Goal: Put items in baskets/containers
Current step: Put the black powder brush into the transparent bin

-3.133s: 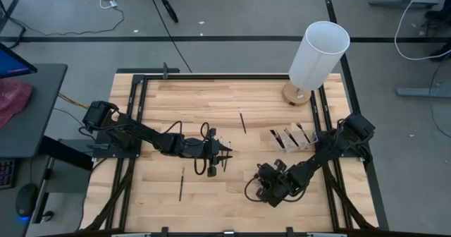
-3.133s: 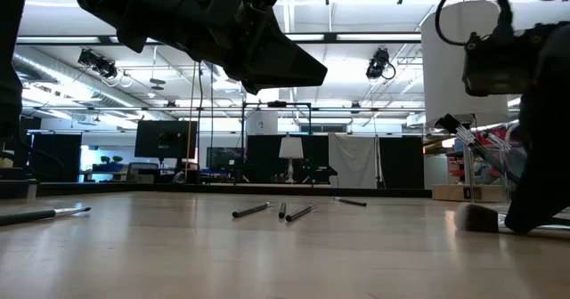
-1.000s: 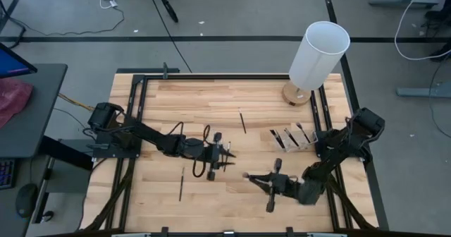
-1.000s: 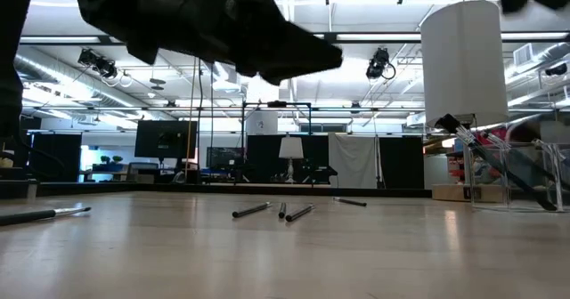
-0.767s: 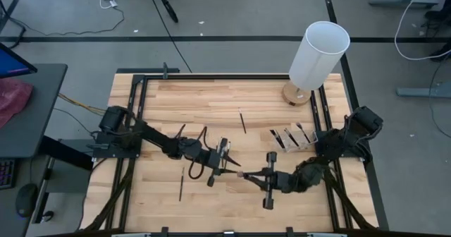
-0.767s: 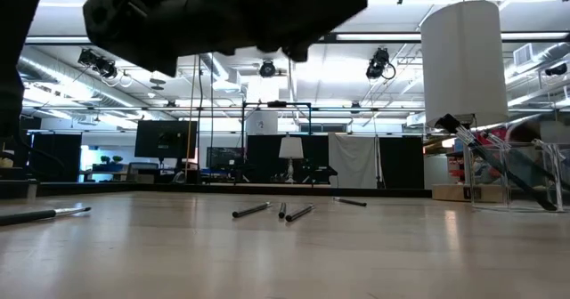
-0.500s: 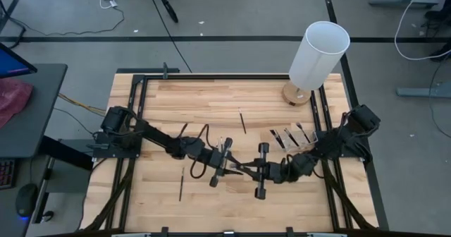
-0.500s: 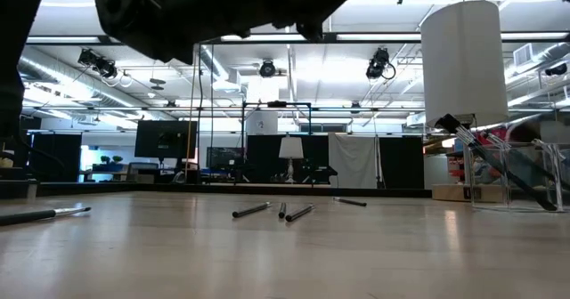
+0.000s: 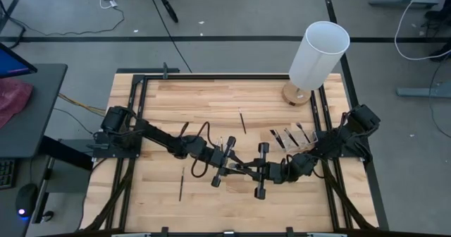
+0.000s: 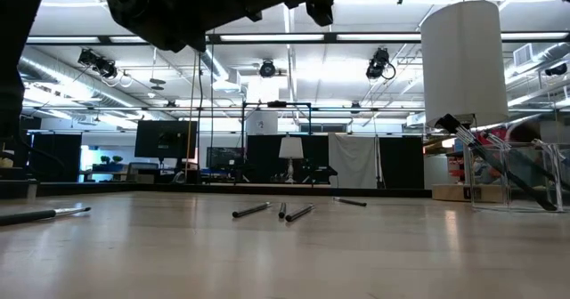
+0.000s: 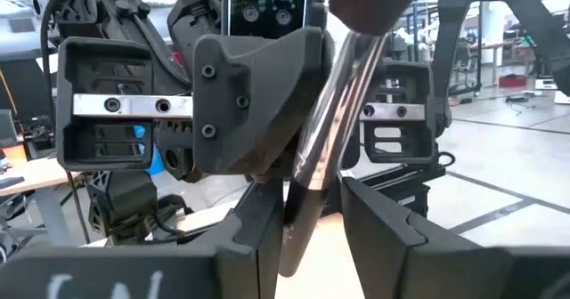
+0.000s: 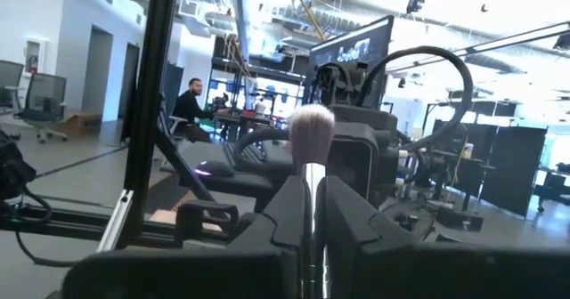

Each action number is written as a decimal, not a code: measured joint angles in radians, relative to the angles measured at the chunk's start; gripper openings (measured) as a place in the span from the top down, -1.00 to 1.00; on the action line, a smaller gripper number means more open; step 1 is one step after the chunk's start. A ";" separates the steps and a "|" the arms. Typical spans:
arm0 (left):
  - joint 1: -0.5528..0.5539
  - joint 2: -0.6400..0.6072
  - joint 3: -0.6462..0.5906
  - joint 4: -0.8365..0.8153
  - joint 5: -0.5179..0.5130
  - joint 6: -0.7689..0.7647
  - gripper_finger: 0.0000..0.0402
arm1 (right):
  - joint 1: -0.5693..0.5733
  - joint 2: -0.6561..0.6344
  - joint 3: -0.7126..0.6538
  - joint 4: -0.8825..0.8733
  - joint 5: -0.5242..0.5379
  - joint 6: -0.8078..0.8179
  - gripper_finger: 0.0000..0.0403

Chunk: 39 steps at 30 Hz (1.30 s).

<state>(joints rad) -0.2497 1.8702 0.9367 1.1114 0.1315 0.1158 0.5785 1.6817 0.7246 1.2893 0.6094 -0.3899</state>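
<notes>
My right gripper is shut on a brush with a pale fluffy head, a silver ferrule and a dark handle. It holds the brush above the middle of the table. My left gripper faces it, open, with the brush's ferrule and handle running between its fingers. The clear holder stands at the right with several brushes leaning in it. Loose brushes lie flat on the table. My right gripper pinches the brush's ferrule between its two fingers, which lie along it. It comes about level from the table's right. The brush is lifted clear, its head pointing toward my left gripper. My left gripper: the handle lies close against one finger; whether they touch, I cannot tell.
A tall white cylinder on a round wooden base stands at the far right corner, behind the holder. A long brush lies near the left side. Bare wood shows along the near edge and the far left.
My right gripper has swung from the near right toward the table's left and a little farther, carrying the brush to my left gripper. My left gripper has moved right and nearer, meeting it. In the last half second both have barely shifted.
</notes>
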 joint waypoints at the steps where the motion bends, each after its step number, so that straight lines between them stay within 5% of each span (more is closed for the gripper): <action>1: 0.000 0.000 0.000 0.000 0.000 0.000 0.42 | -0.002 0.000 0.000 -0.002 0.000 0.000 0.90; 5: 0.000 0.000 0.000 -0.001 -0.002 0.001 0.47 | -0.010 0.000 0.000 -0.007 -0.001 0.004 0.90; 10: 0.000 0.000 0.000 -0.025 -0.001 0.011 0.77 | -0.011 0.000 0.000 -0.033 0.008 0.029 0.90; 16: -0.003 -0.001 -0.001 -0.097 0.006 0.007 0.77 | 0.000 0.000 0.000 -0.110 0.017 0.122 0.79; 22: -0.004 0.000 -0.001 -0.326 -0.107 -0.056 0.77 | 0.112 -0.051 0.002 -0.245 0.334 0.125 0.51; 26: 0.009 0.000 -0.001 -0.424 -0.156 -0.116 0.77 | 0.167 -0.107 0.002 -0.470 0.494 0.283 0.28; 33: 0.023 0.000 -0.001 -0.465 -0.161 -0.162 0.77 | 0.105 -0.133 0.002 -0.897 0.280 0.798 -0.09; 39: 0.023 0.000 -0.001 -0.468 -0.161 -0.159 0.77 | 0.018 -0.103 0.001 -0.859 0.243 0.785 -0.10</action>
<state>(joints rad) -0.2264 1.8698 0.9360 0.6433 -0.0292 -0.0437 0.5970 1.5791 0.7261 0.4301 0.8526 0.3950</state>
